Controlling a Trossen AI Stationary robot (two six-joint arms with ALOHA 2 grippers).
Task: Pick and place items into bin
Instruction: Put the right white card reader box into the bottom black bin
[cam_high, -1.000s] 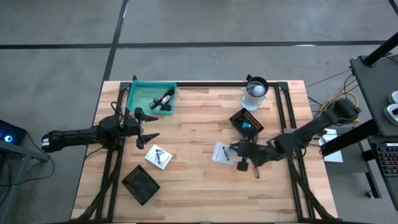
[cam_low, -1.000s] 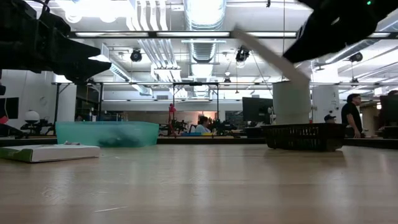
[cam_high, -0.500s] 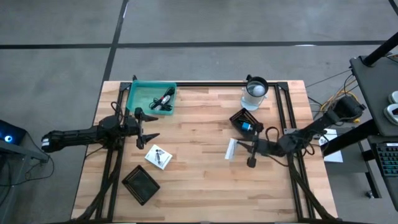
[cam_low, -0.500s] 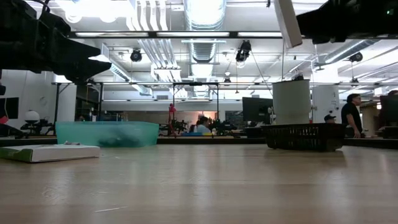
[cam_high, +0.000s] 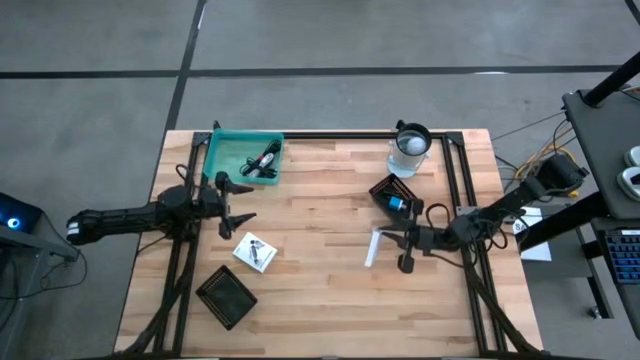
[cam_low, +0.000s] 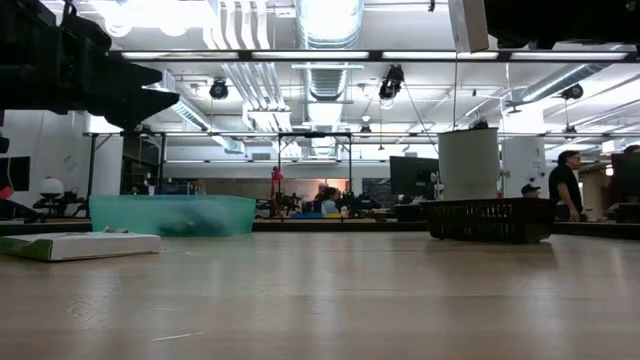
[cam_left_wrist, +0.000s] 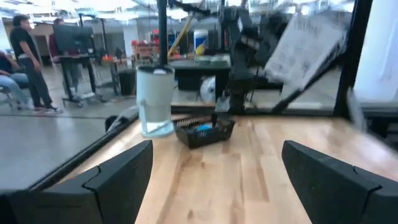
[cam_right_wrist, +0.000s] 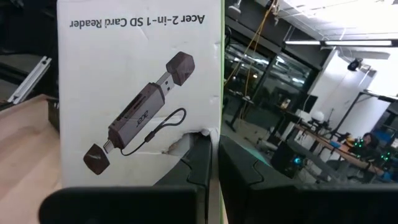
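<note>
My right gripper (cam_high: 400, 246) is over the right half of the table, shut on a flat white printed packet (cam_high: 373, 248) that reads as an SD card reader pack (cam_right_wrist: 140, 93). The low view shows this packet (cam_low: 468, 25) high above the tabletop. A second white packet (cam_high: 255, 251) lies flat on the wood, near my left gripper (cam_high: 236, 206), which hovers open just in front of the green bin (cam_high: 245, 157). The bin holds dark cables (cam_high: 264, 160). In the left wrist view the open fingers (cam_left_wrist: 118, 171) frame a black basket. My right gripper pinches the packet between its two fingers (cam_right_wrist: 199, 165) at one edge (cam_right_wrist: 208, 134), where the card is slightly torn. The fingers come level from the table's right side. The packet is lifted clear and stands nearly on edge, reaching from the fingers toward the table's front.
A clear cup with a white ball (cam_high: 410, 148) stands at the far edge, and a black mesh basket (cam_high: 396, 197) with a blue thing sits beside it, close to my right arm. A black tray (cam_high: 226, 296) lies near the front left. People show in the room behind the table.
My right gripper has risen with the packet and drawn back a little toward the table's right edge, turning its wrist. The packet, slanted and low a second ago, now stands nearly on edge, higher above the table.
</note>
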